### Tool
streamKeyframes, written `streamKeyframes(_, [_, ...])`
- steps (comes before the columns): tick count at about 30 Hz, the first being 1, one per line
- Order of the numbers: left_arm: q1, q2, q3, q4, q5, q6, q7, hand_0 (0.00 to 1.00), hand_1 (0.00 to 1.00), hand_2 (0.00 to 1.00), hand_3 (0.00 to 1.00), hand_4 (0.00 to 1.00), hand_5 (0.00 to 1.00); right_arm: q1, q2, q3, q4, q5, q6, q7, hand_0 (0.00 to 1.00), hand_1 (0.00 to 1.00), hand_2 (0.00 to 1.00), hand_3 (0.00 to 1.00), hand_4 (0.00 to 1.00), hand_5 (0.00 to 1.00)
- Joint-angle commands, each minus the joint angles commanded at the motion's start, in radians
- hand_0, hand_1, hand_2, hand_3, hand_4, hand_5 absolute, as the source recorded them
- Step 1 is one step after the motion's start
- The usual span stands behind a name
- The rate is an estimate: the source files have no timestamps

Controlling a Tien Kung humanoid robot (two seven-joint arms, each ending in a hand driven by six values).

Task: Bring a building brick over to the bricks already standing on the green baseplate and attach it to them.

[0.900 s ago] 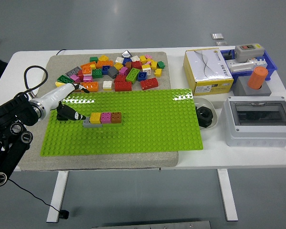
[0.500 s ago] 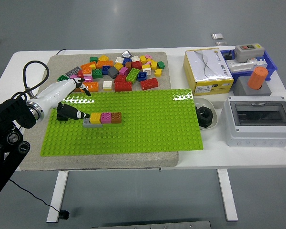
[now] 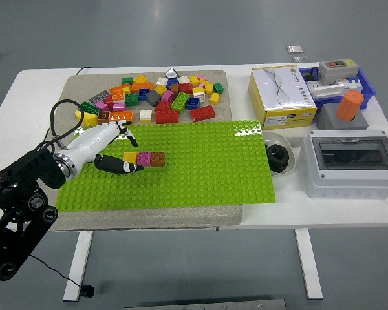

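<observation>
A short row of bricks (image 3: 145,158) — yellow, pink and brown side by side — stood on the left part of the green baseplate (image 3: 200,168), with the left hand (image 3: 113,152) pressed in against its left end. A dark finger (image 3: 119,166) lay low along the plate just in front of the yellow brick, covering the spot where any grey brick would sit, so whether a brick was held or already seated could not be told; the upper fingers looked loosely spread above the plate rather than clamped.

The risk lay at that left end: a push made at a slant, rather than straight down, could leave the added brick half-seated on the studs or shove the whole row sideways. Pulling the fingers away while they were touching the row could lift it off the plate.

Behind the plate, a loose pile of bricks (image 3: 161,97) covered the far half of the grey mat (image 3: 77,216), near the forearm's cable (image 3: 61,116), which could snag them. The right arm was out of view. On the worktop's (image 3: 26,90) right side, well apart, sat a yellow-and-white box (image 3: 281,97) and a grey enclosure (image 3: 352,161).
</observation>
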Motion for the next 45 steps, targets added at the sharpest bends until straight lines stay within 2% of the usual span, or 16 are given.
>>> streamKeyframes(5, [0.000, -0.023, 0.002, 0.053, 0.018, 0.023, -0.021, 0.998, 0.998, 0.998, 0.564, 0.877, 0.383, 0.000, 0.001, -0.003, 0.000, 0.000, 0.000, 0.000, 0.639, 0.563, 0.683, 0.760, 0.785, 0.943])
streamKeyframes(9, [0.003, -0.030, -0.006, 0.083, 0.033, 0.033, -0.031, 0.998, 0.998, 0.998, 0.560, 0.868, 0.377, 0.000, 0.001, -0.005, 0.000, 0.000, 0.000, 0.000, 0.639, 0.566, 0.683, 0.761, 0.785, 0.943])
streamKeyframes(26, [0.010, -0.033, -0.020, 0.116, 0.049, 0.034, -0.033, 0.998, 0.998, 0.998, 0.560, 0.843, 0.343, -0.001, 0.003, -0.010, 0.000, 0.005, 0.001, 0.002, 0.639, 0.565, 0.684, 0.760, 0.784, 0.941])
streamKeyframes(45, [0.008, -0.055, -0.005, 0.171, 0.046, 0.045, -0.039, 0.998, 0.998, 0.998, 0.558, 0.833, 0.329, 0.002, 0.005, -0.002, 0.000, -0.003, 0.000, 0.000, 0.639, 0.566, 0.686, 0.759, 0.783, 0.941])
